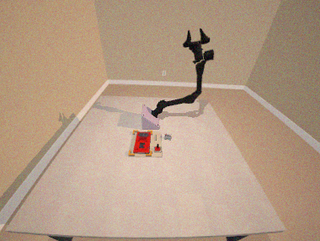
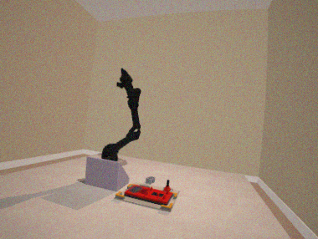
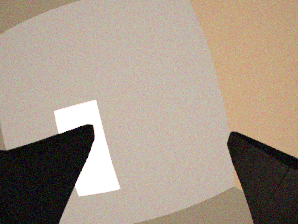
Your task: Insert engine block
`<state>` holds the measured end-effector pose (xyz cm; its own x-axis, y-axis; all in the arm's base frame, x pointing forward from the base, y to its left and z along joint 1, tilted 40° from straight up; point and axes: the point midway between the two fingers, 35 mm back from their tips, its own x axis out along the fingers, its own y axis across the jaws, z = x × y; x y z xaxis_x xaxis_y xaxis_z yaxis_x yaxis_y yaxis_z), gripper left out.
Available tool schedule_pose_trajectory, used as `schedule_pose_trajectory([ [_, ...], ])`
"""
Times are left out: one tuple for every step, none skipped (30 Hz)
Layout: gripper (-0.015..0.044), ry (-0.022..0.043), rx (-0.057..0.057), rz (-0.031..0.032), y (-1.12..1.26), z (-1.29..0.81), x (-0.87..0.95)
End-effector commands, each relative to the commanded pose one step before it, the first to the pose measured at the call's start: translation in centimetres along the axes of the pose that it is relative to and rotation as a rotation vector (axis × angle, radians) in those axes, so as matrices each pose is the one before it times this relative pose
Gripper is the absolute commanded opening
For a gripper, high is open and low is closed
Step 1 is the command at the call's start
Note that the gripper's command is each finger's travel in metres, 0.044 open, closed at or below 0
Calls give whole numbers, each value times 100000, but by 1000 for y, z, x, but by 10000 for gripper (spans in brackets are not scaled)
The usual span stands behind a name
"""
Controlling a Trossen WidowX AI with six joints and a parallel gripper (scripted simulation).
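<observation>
The red car body point(image 1: 137, 146) point(image 2: 144, 196) lies on a pale board with orange corners. Dark patches show on its top, but the opening and rib are too small to make out. A small grey block point(image 1: 168, 136) point(image 2: 150, 180), by its look the engine block, lies on the table beside the board; its slot side cannot be told. My gripper point(image 1: 194, 32) point(image 2: 122, 70) point(image 3: 163, 135) is open and empty, raised high above the table and pointing up, far from both. The wrist view shows neither the block nor the car body.
The pale board point(image 1: 157, 154) also bears a small red piece with a black upright peg point(image 1: 157, 147) point(image 2: 167, 187). A lilac wedge-shaped block point(image 1: 150, 120) point(image 2: 105, 174) stands by the arm's base. The wrist view shows a white bright panel point(image 3: 90, 112) on a grey surface.
</observation>
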<state>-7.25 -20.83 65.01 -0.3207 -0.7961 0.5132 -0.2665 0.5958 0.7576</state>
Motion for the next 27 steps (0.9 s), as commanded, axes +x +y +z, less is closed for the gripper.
schedule_pose_trajectory([
  [440, 4588, -359, -13700, -4254, -637, 826],
  [440, 1191, 4, -3060, -930, -207, 241],
  [440, 1225, -13, -3054, -927, -221, 245],
  [440, 1258, -31, -3046, -924, -234, 249],
  [440, 1290, -49, -3039, -920, -248, 252],
  [440, 1321, -67, -3032, -917, -261, 256],
  [440, 1385, -39, -3085, -928, -279, 263],
  [440, 1414, -58, -3079, -925, -291, 268],
  [440, 1441, -77, -3072, -921, -303, 272],
  [440, 1467, -96, -3064, -917, -314, 276],
  [440, 1492, -116, -3057, -913, -325, 280],
  [440, 1516, -136, -3049, -908, -336, 284],
  [440, 1539, -156, -3041, -904, -347, 289],
  [440, 1560, -177, -3034, -899, -357, 293],
  [440, 1581, -197, -3026, -894, -367, 297],
  [440, 1601, -218, -3019, -889, -376, 302],
  [440, 1495, -219, -2782, -817, -356, 284],
  [440, 1435, -225, -2639, -772, -345, 274],
  [440, 1447, -241, -2632, -768, -351, 277],
  [440, 1459, -257, -2626, -764, -358, 280],
  [440, 1471, -272, -2621, -760, -364, 284],
  [440, 1481, -288, -2616, -756, -370, 287],
  [440, 1491, -304, -2611, -751, -375, 290],
  [440, 1500, -320, -2606, -747, -381, 294],
  [440, 1509, -335, -2601, -743, -386, 297],
  [440, 1516, -351, -2596, -739, -391, 300],
  [440, 1452, -472, -2371, -693, -402, 301],
])
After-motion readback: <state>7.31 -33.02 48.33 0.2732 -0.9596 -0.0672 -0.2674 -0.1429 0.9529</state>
